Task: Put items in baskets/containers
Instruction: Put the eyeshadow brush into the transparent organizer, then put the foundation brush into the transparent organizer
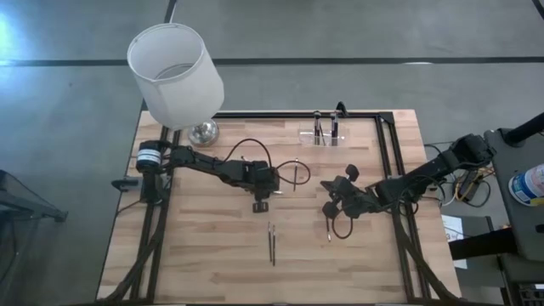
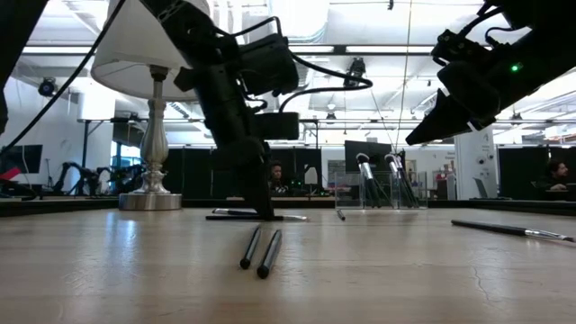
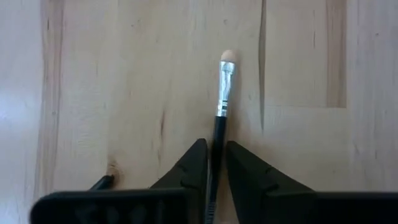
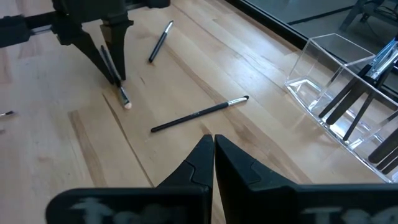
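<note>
My left gripper stands at mid-table, pointing down, closing on a slim dark brush whose pale tip reaches out ahead of the fingers. My right gripper is shut and empty, raised above the table right of centre. The clear plastic holder sits near the far edge with several brushes standing in it. Two dark sticks lie side by side toward the near edge. Two more brushes lie flat on the wood. My left gripper is closing on the brush's dark handle, between the two fingers. The fingers come from above, pointing down, and stand on either side of the handle. The brush lies flat on the table, its bristle end free.
A big white lampshade on a metal base stands at the far left corner. Black rails run along the table's far and side edges. Another brush lies at the right in the low view. Bare wood lies near left.
</note>
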Available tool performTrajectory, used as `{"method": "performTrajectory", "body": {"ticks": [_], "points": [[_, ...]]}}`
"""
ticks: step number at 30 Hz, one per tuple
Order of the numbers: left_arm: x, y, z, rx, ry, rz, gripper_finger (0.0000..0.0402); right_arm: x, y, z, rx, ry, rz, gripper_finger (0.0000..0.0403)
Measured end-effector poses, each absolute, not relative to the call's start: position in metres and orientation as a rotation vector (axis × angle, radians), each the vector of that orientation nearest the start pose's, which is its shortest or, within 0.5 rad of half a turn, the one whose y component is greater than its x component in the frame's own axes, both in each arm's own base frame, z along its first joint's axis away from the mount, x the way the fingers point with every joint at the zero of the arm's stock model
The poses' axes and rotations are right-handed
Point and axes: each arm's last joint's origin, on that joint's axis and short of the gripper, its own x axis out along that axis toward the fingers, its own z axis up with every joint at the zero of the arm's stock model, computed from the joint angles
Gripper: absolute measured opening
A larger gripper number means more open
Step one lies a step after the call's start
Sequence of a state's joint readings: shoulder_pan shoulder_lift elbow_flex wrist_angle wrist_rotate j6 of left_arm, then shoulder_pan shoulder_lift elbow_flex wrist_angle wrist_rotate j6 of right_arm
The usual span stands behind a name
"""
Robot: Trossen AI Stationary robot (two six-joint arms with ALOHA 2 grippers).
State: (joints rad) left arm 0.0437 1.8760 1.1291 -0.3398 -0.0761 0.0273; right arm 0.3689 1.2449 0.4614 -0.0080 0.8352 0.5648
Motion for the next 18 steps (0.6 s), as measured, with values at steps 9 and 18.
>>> {"method": "performTrajectory", "body": {"ticks": [9, 18], "points": [[0.362, 0.018, 0.139, 0.046, 1.035, 0.102, 0.0004, 0.221, 0.063, 0.161, 0.044, 0.440, -0.471, 0.0008], [0.364, 0.016, 0.141, 0.054, 0.999, 0.099, 0.0002, 0.256, 0.051, 0.121, 0.046, 0.406, -0.330, 0.0008]]}}
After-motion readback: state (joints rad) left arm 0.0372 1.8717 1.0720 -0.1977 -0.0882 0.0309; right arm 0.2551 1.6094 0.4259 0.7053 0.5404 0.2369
